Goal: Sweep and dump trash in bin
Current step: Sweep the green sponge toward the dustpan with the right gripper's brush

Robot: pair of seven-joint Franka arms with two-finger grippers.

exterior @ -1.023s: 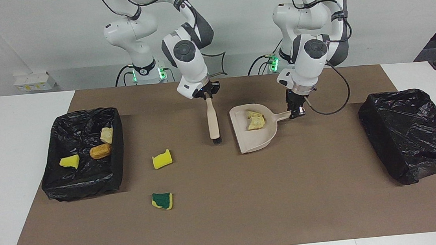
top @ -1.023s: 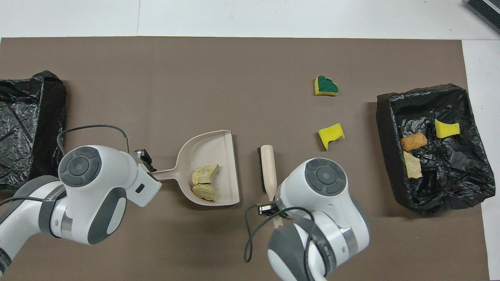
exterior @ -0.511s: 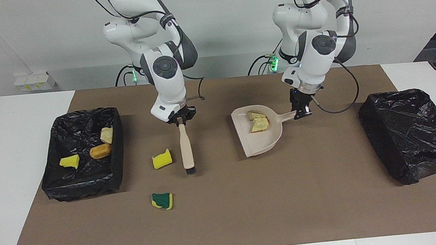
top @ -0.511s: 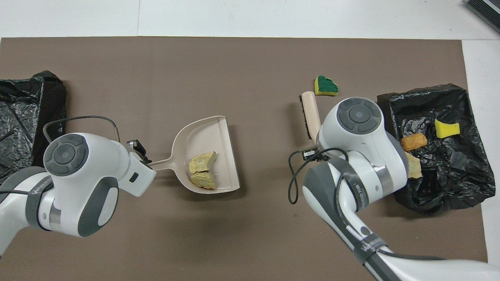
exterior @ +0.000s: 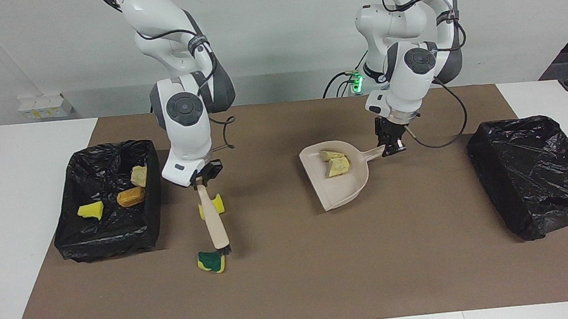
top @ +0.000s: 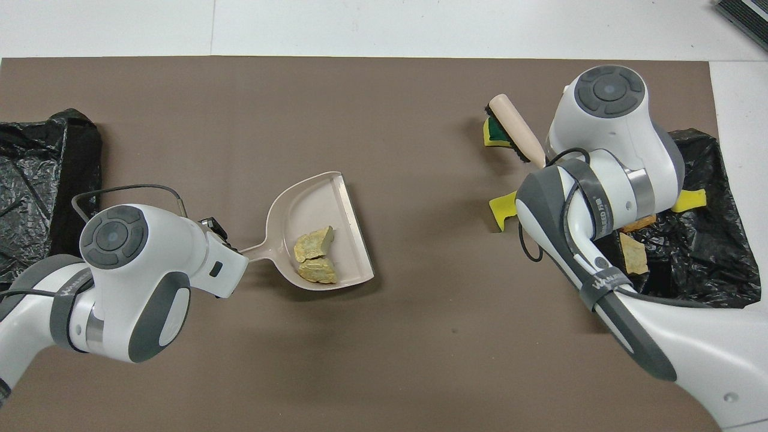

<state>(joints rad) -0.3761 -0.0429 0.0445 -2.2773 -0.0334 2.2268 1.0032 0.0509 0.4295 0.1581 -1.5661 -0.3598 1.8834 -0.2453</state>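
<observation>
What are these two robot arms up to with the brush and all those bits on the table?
They are sweeping up scraps. The right gripper holds a brush, its bristles down by a green-and-yellow sponge, with a yellow sponge piece lying next to the handle. The left gripper holds a dustpan carrying two tan lumps. Three more bits already lie in the black-lined bin at the right arm's end.

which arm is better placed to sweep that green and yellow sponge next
Right. Its tool holds the brush, whose bristles are already at the green-and-yellow sponge. The left tool holds the dustpan, well apart from it.
</observation>
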